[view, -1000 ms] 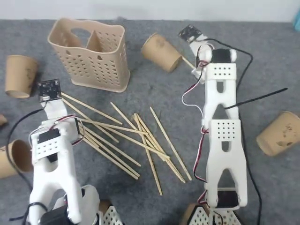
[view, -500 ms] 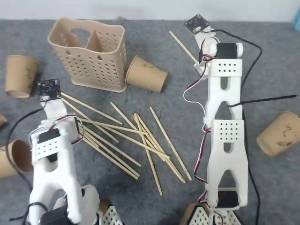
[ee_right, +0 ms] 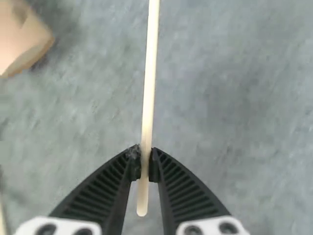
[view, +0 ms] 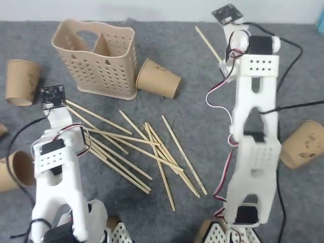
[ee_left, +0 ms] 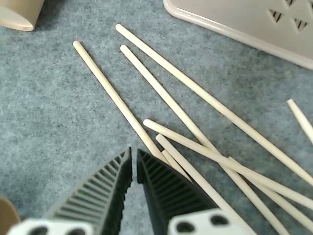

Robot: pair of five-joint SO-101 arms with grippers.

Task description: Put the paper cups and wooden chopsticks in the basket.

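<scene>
Pinching one chopstick (ee_right: pixel 150 73) near its end with the right pincer (ee_right: pixel 141 157), likely for the basket (view: pixel 101 71). Hovering over loose chopsticks (ee_left: pixel 210 102) with the left pincer (ee_left: pixel 134 154) pressed together, empty.

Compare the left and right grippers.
The right gripper is shut on a chopstick; the left gripper is shut on nothing. The right gripper's chopstick juts out ahead of it; the left gripper points at loose chopsticks lying on the carpet near the basket. Both have black ridged fingers.

Soft even light; faint shadow beside basket (view: pixel 101 71).
</scene>
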